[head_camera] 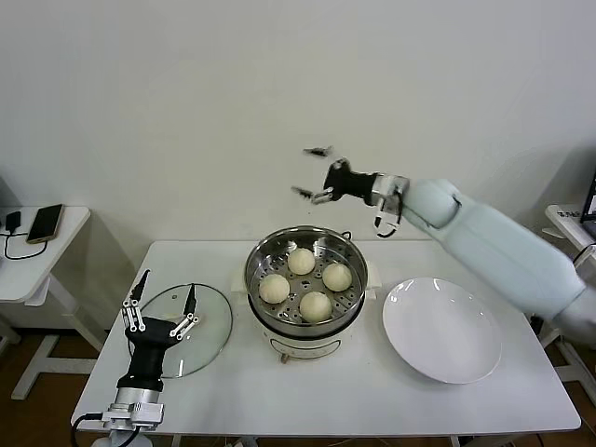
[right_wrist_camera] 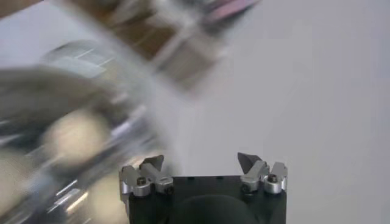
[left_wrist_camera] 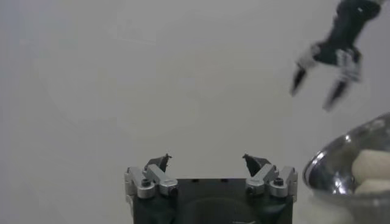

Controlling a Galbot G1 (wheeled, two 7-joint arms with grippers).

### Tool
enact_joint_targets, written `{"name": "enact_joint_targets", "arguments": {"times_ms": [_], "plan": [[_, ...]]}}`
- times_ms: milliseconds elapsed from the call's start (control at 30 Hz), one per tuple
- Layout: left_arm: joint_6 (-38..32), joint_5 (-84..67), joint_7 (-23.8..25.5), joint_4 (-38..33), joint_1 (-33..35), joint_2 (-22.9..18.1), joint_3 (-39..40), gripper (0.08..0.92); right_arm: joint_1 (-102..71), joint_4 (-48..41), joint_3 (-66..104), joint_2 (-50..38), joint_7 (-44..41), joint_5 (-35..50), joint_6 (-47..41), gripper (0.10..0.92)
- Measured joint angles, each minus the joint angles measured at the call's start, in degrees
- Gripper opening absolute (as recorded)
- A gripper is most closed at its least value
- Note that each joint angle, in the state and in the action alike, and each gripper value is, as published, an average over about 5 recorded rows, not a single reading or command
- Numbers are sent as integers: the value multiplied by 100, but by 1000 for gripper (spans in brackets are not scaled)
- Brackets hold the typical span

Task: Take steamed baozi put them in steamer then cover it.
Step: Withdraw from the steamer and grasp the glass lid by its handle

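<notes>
Your left gripper (head_camera: 160,307) has its fingers spread wide with nothing between them, raised high above the level of the cover (head_camera: 185,318), which lies flat on the bench (head_camera: 372,391) just to the left of the steamer (head_camera: 306,287). The cover's handle cannot be made out, so come down slowly until you see it, then centre the fingers across it before you close. A glass lid gripped off-centre is likely to swing, so lift straight up and carry it level.

All four steamed baozi (head_camera: 301,261) already sit on the tray inside the steamer, so covering looks to be the only step left. Lower the cover squarely so its rim seats all round.

Your right gripper (head_camera: 315,172) hangs in the air above and behind the steamer, fingers spread and empty; keep it clear of the path. The white plate (head_camera: 442,330) to the right needs no attention.
</notes>
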Motion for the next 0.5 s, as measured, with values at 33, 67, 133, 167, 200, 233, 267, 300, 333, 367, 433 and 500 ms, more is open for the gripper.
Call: {"name": "enact_joint_targets", "arguments": {"times_ms": [33,67,133,167,200,233,267,300,333,367,433,500], "plan": [[-11,108,-9,54,-12,16,-18,823,-303,58,333,-14,258,4,82,823],[-21,223,-20,110,-26,31,-35,823,-599,108,656,-19,485,7,158,823],[-41,483,-35,232,-55,64,-76,823,-1206,199,1309,-6,875,12,294,823],[-50,624,-40,294,-70,81,-98,823,-1497,240,1619,10,1034,12,353,823],[-59,783,-43,362,-86,98,-123,823,-1790,283,1929,34,1181,12,408,823],[-69,952,-44,434,-102,116,-149,823,-2077,326,2231,63,1311,12,457,823],[-77,1128,-45,507,-116,135,-177,823,-2357,371,2524,97,1426,9,502,823],[-85,1319,-43,587,-131,155,-205,823,-2631,416,2805,135,1529,5,544,823],[-92,1518,-39,673,-146,177,-235,823,-2897,460,3074,176,1621,-1,581,823],[-96,1722,-32,763,-161,201,-262,823,-3155,504,3330,220,1703,-8,615,823],[-96,2132,-7,957,-195,250,-299,823,-3640,593,3796,313,1840,-26,672,823],[-74,2515,25,1161,-230,293,-314,823,-4099,686,4219,411,1951,-47,717,823]]}}
